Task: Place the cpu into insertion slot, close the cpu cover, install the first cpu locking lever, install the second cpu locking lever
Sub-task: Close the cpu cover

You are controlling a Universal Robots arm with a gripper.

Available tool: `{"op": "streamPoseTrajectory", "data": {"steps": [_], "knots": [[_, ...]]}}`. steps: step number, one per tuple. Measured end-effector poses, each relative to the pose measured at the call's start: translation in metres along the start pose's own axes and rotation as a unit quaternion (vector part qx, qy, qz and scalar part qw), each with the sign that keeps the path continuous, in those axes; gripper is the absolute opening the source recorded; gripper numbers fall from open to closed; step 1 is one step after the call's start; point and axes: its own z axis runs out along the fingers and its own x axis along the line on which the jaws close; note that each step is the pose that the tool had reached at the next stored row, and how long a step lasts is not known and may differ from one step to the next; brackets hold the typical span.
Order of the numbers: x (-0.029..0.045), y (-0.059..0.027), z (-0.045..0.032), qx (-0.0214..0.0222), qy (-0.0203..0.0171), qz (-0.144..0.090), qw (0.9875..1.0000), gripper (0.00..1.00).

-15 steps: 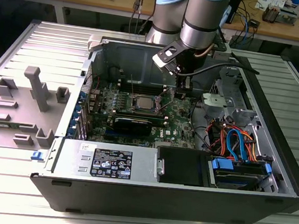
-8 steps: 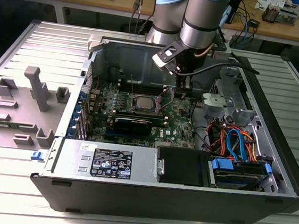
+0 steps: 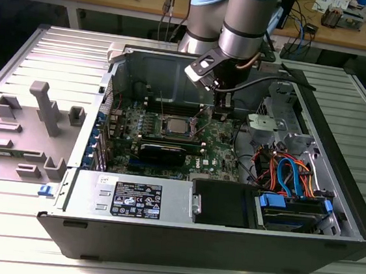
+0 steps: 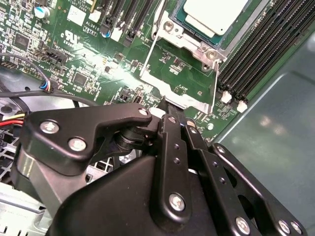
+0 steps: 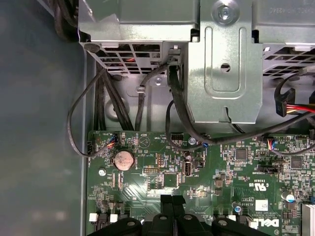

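Sitting in the insertion slot (image 4: 193,43), the cpu (image 4: 216,12) shows its pale metal top, so placing looks done and closing the cpu cover (image 4: 172,93) seems to be the step in hand. The cover's frame lies open towards the gripper (image 4: 167,109), whose fingers are drawn together right at its free edge. I cannot tell whether they touch it. Closing calls for tipping that frame back over the chip, clear of the memory slots (image 4: 261,44) beside the socket.

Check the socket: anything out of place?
The cpu cover stands open, off the cpu, which lies bare in the insertion slot; the gripper is at the cover's free edge. Nothing else stands out.
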Motion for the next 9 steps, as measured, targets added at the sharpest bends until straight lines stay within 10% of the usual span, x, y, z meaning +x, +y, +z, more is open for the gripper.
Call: {"op": "streamPoseTrajectory", "data": {"steps": [9], "knots": [[0.0001,-0.0062,0.0,0.0,0.0,0.0,1.0,0.11]]}}
